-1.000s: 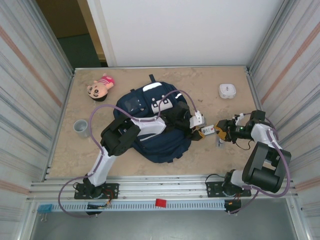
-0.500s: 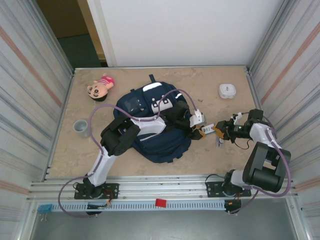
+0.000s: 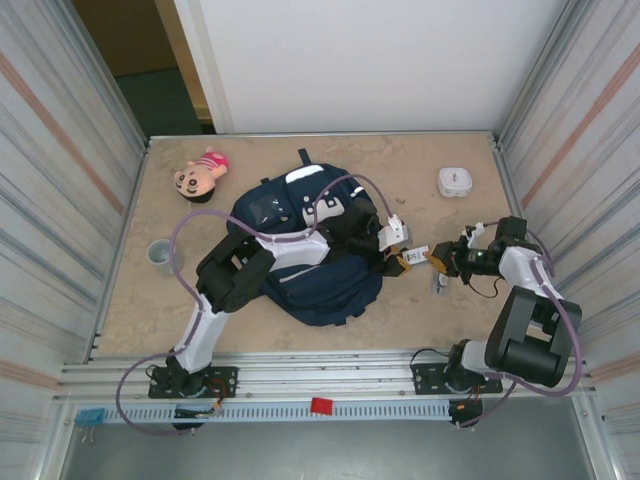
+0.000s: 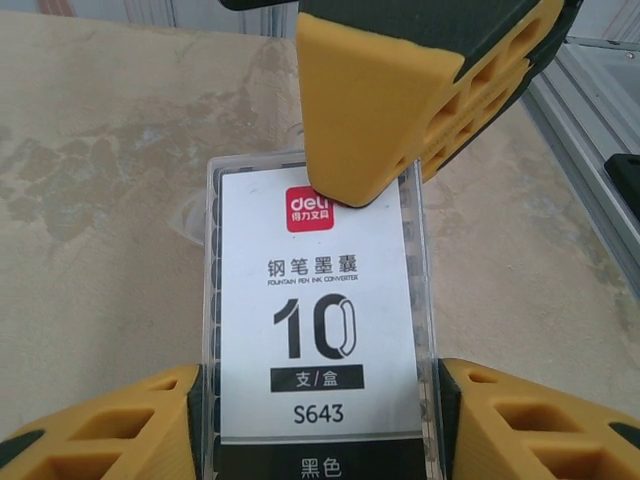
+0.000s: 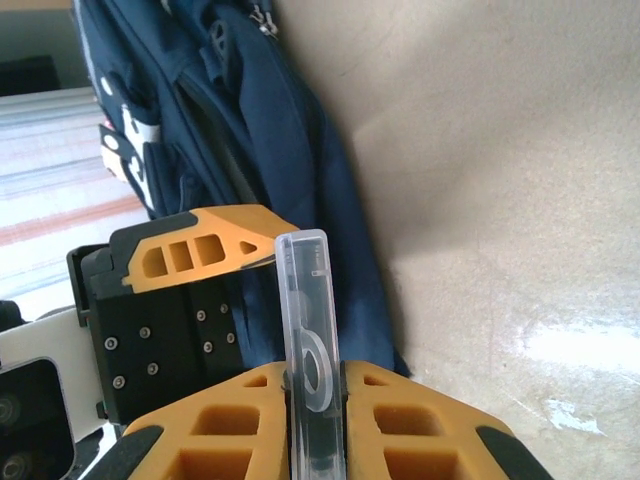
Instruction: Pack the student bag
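Our right gripper point(image 5: 312, 380) has just clamped the broad faces of the ink-cartridge box point(image 4: 320, 290) that our left gripper point(image 4: 320, 372) still grips by its sides, beside the bag point(image 3: 320, 295) lying on the table point(image 3: 450, 150), so we judge the handover nearly made.

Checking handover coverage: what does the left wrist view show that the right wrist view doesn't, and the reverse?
Left wrist: the ink cartridge box label face-on, held between the left fingers, one of the right fingers on its far end. Right wrist: the box edge-on, pinched by the right fingers, with the student bag behind. Both: the box, the other arm's finger, the table.
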### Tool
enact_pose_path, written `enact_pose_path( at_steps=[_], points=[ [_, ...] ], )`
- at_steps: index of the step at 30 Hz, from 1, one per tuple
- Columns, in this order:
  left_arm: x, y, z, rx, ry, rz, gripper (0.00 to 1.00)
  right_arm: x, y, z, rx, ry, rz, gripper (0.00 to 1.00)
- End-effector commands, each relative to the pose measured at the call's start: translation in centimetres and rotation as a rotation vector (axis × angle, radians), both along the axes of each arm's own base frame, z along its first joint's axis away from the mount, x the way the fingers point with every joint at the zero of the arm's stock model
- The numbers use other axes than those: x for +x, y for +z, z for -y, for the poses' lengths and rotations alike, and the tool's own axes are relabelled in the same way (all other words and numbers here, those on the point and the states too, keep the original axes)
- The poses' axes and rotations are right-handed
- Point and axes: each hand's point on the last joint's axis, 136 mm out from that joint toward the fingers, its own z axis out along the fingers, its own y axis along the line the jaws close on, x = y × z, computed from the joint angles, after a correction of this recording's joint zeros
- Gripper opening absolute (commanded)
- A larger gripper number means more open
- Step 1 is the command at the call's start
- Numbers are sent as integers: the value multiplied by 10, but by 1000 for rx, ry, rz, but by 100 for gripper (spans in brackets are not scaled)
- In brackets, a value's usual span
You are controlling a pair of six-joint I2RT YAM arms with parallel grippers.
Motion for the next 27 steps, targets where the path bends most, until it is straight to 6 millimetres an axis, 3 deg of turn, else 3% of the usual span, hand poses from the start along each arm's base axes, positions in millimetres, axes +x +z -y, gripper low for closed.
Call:
enact_pose_path(
  at_steps=[1, 7, 12, 18, 21, 27],
  points=[
    [8, 77, -10, -103, 24, 146, 62, 5, 16, 6, -19, -38, 17, 10],
    [13, 94, -72, 59, 199, 205, 77, 16, 40, 14, -19, -80, 91, 10],
    [1, 79, -132, 239, 304, 218, 83, 17, 52, 10, -8, -73, 122, 10],
    [-10, 48, -184, 409, 409, 225, 83, 16, 52, 4, -14, -59, 127, 10],
    [-7, 32, -196, 497, 465, 244, 83, 16, 50, -1, -12, -45, 124, 10],
    [-9, 0, -187, 603, 495, 253, 87, 16, 49, -6, -23, -32, 120, 10]
  ],
)
